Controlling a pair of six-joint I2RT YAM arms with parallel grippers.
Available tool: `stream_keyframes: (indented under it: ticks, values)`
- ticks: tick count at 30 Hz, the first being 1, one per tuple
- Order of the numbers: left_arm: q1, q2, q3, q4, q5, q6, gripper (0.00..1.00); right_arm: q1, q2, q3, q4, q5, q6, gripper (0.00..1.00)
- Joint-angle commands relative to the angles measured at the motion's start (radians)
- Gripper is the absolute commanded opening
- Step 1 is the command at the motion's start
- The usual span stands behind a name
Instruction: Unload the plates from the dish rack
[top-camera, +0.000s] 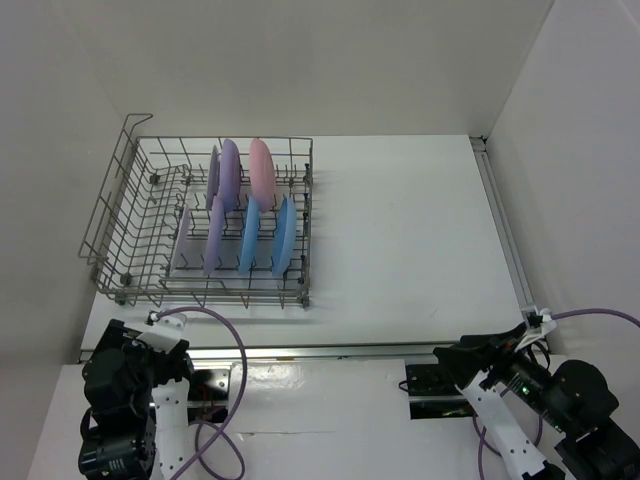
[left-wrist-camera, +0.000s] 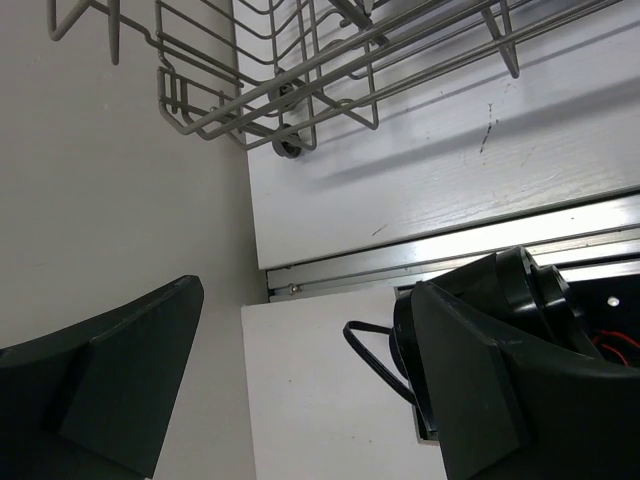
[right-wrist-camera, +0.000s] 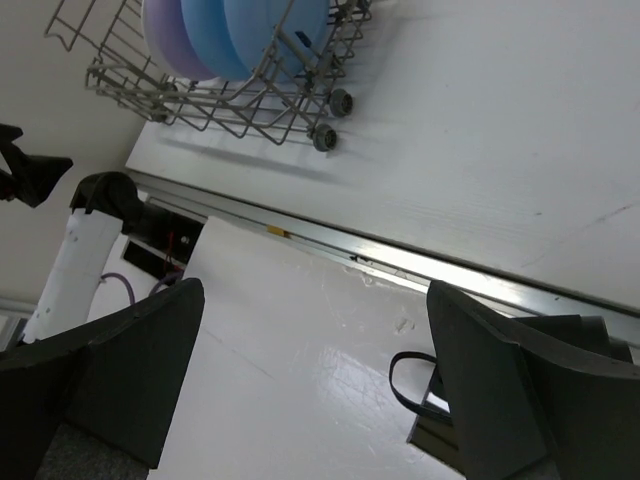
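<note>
Maybe seven plates racked, left tool, right tool parted

No text, label, brand, number or sign could be read in any view: none on the rack, the plates or the table.

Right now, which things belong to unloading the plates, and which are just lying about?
For the job: dish rack, pink plate, lavender plates, blue plates, left hand, right hand, both open.
Just there: purple cable, metal rail.
</note>
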Motion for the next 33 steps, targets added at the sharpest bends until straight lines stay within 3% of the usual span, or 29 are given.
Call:
stream_keyframes:
  ticks: [1, 5, 9, 16, 17, 21, 24, 27, 30, 31, 33]
  values:
    - [0.007, 0.026, 0.024, 0.006, -0.005, -0.027, 1.0, 0.008, -0.055, 0.044, 0.013, 0.066, 0.035, 1.0]
    - [0.007, 0.078, 0.024, 0.006, -0.005, 0.03, 0.98, 0.008, 0.038, 0.116, 0.013, 0.126, -0.003, 1.0]
    - [0.007, 0.185, 0.099, 0.006, 0.017, -0.086, 0.97, 0.008, 0.233, 0.145, 0.051, 0.103, -0.13, 1.0]
    - [0.007, 0.536, 0.511, 0.006, 0.129, -0.292, 0.97, 0.008, 0.688, 0.217, 0.157, 0.008, -0.193, 1.0]
    - [0.007, 0.587, 0.61, 0.006, 0.115, -0.319, 0.97, 0.008, 0.774, 0.243, 0.21, -0.015, -0.204, 1.0]
    - [0.007, 0.826, 0.754, 0.019, 0.002, -0.441, 0.97, 0.008, 0.949, 0.436, 0.346, -0.006, -0.215, 1.0]
    - [0.007, 0.975, 0.743, 0.077, -0.107, -0.462, 0.95, 0.008, 1.125, 0.533, 0.371, 0.044, -0.268, 1.0]
    - [0.007, 1.081, 0.733, 0.18, -0.221, -0.462, 0.94, 0.02, 1.305, 0.635, 0.371, 0.203, -0.278, 1.0]
    - [0.007, 1.17, 0.717, 0.303, -0.27, -0.432, 0.97, 0.126, 1.386, 0.662, 0.462, 0.58, -0.326, 1.0]
    - [0.007, 1.201, 0.717, 0.323, -0.282, -0.419, 0.97, 0.158, 1.429, 0.662, 0.508, 0.791, -0.413, 1.0]
    - [0.007, 1.264, 0.735, 0.37, -0.293, -0.419, 0.97, 0.191, 1.472, 0.653, 0.667, 0.953, -0.495, 1.0]
